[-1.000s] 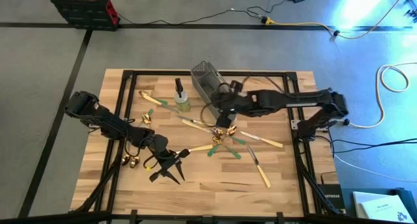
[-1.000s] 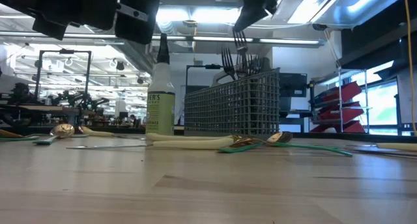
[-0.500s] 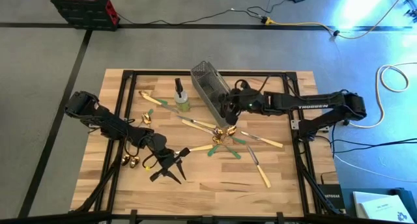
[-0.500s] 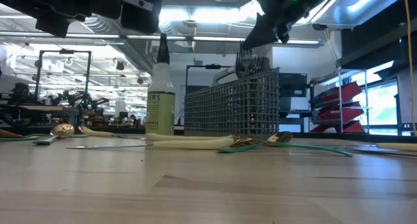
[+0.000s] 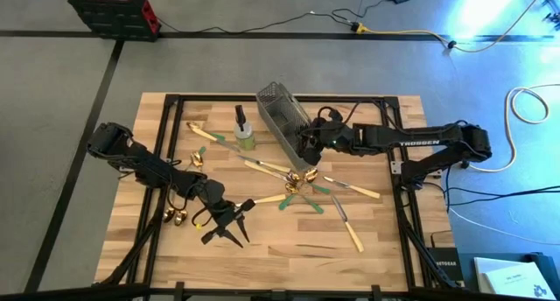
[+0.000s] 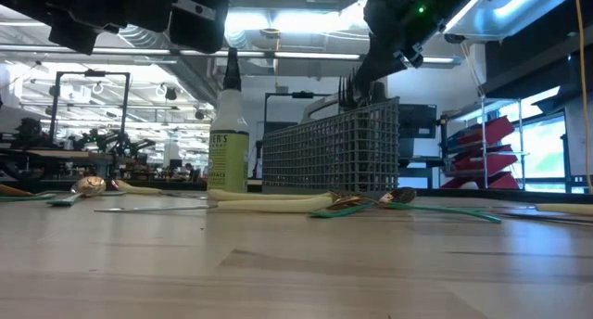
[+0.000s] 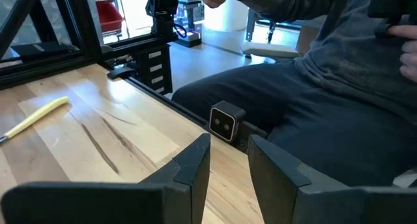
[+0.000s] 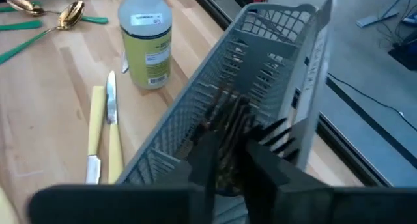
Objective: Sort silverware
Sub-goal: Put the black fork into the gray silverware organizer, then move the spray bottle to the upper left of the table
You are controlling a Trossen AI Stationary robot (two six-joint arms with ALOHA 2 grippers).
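Silverware lies scattered across the middle of the wooden table (image 5: 376,248): gold spoons (image 5: 302,176) with green handles, cream-handled knives (image 8: 104,129), a cream-handled piece (image 5: 353,238) toward the near right. A grey wire-mesh caddy (image 8: 260,87) near the far edge holds dark forks (image 8: 228,116), tines up, beside a spray bottle (image 5: 243,131) of green liquid. The right gripper (image 8: 225,155) hangs just over the caddy's forks, fingers a little parted, nothing pinched. The left gripper (image 7: 228,162) waits near the table's near edge, fingers slightly apart, empty.
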